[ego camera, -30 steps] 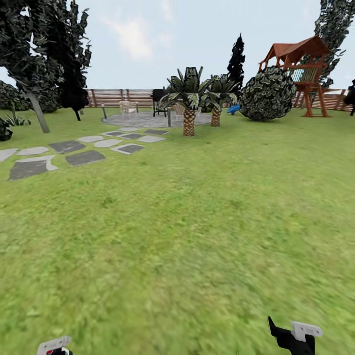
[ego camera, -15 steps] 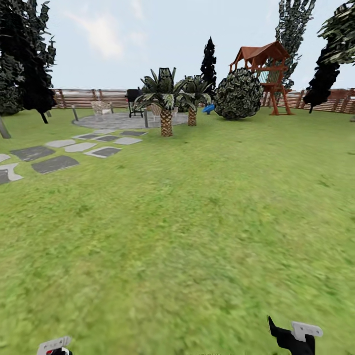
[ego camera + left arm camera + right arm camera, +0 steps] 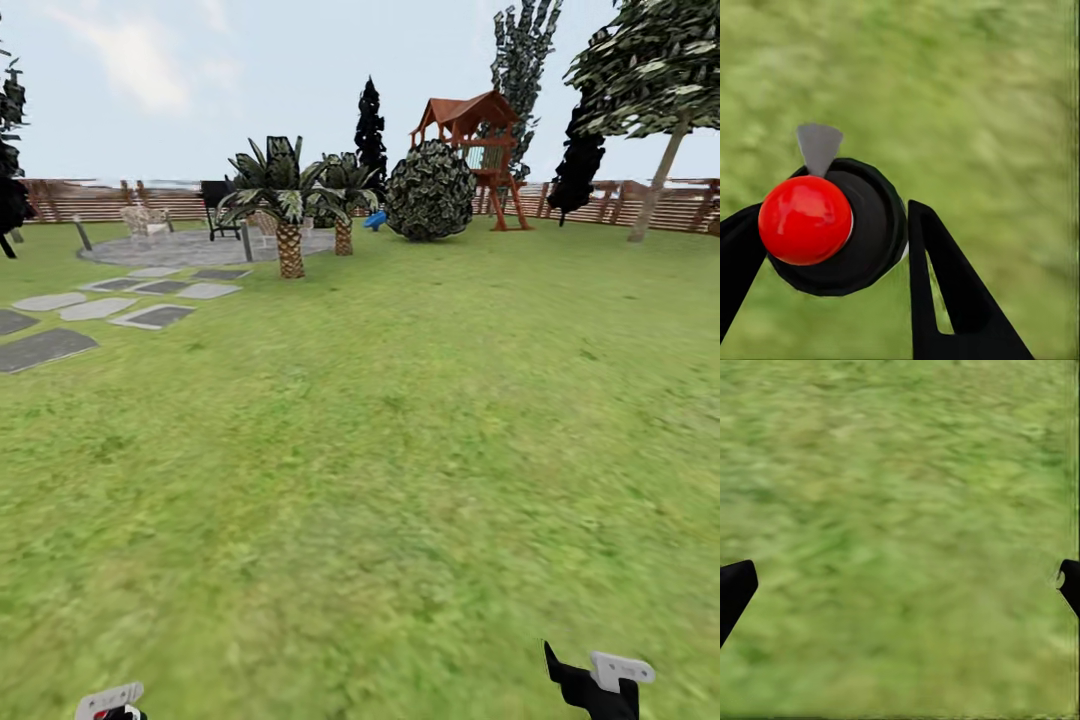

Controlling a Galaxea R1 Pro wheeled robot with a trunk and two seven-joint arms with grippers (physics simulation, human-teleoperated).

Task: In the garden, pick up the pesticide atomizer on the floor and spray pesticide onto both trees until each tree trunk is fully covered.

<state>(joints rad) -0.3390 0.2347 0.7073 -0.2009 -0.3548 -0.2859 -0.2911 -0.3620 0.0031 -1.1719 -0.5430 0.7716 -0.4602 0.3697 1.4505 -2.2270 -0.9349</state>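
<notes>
The pesticide atomizer (image 3: pixel 862 240) has a dark round body, a red ball cap and a small grey nozzle. It sits between the black fingers of my left gripper (image 3: pixel 825 229), which is shut on it above the grass floor (image 3: pixel 380 450). My left gripper (image 3: pixel 110 702) peeks in at the head view's lower edge. My right gripper (image 3: pixel 598 675) hangs open over bare grass, its fingertips (image 3: pixel 735 589) far apart. A tree (image 3: pixel 655 70) with a pale leaning trunk (image 3: pixel 658 185) stands far off at the right by the fence.
Grey stepping stones (image 3: pixel 90 310) lead to a round paved patio (image 3: pixel 190 247) with chairs. Two small palms (image 3: pixel 288 215), a round bush (image 3: pixel 430 192), a red playhouse (image 3: pixel 470 140) and a slatted fence (image 3: pixel 90 200) line the far side. Open lawn lies ahead.
The whole head view has swung to the right, so palms, bush and playhouse sit further left and the pale-trunked tree has come in. Both grippers hold the same pose.
</notes>
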